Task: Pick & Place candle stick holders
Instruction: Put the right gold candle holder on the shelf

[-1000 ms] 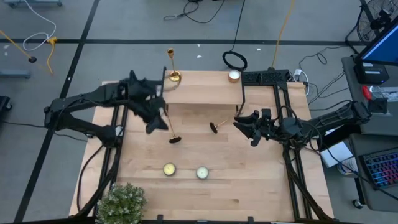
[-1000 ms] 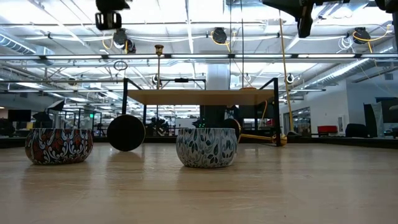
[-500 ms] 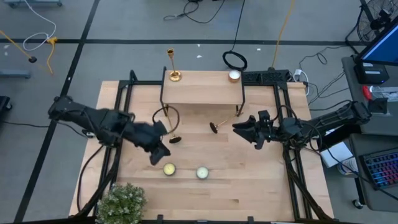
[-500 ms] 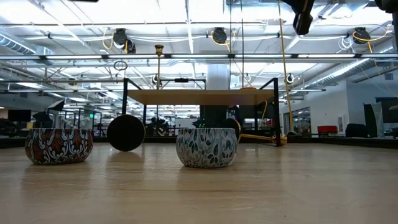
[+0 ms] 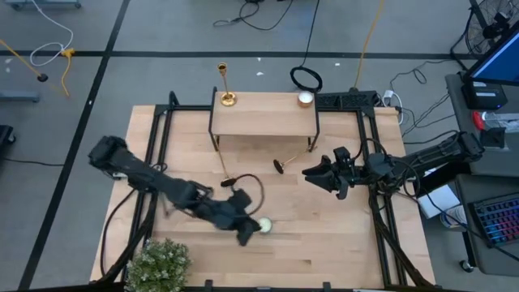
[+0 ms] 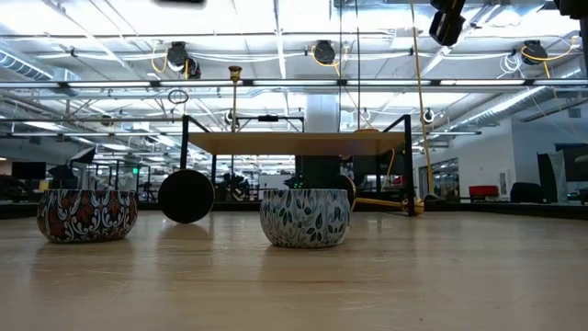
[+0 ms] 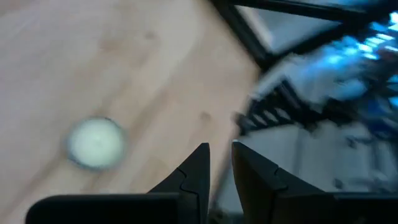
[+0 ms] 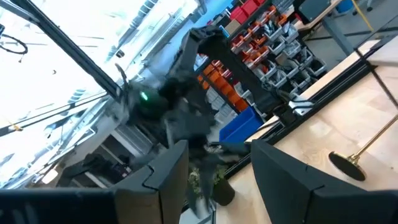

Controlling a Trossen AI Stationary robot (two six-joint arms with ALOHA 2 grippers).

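Toward the front of the light wooden table (image 5: 340, 243), locate the left gripper (image 5: 245, 237), well above the boards and just beside a small round glowing candle (image 5: 264, 225). Read its fingers in the left wrist view as nearly together with nothing between them, but treat this as probable only, given the smear. Locate the right gripper (image 5: 311, 173) over the table's right half, fingers spread and empty.

Find one tall gold metal candle stick holder (image 5: 225, 85) upright on the raised wooden shelf (image 5: 268, 122). Find the second holder (image 5: 225, 172) and the third holder (image 5: 293, 157) lying flat on the table in front of that shelf, the third near the right gripper.

Expect a flat holder to roll or skid away if pinched off-centre on its thin stem. Guard against the outstretched left arm knocking the candle.

Note the red-patterned round tin (image 6: 87, 216) and the blue leaf-patterned round tin (image 6: 304, 218). Cannot confirm contents from table height.
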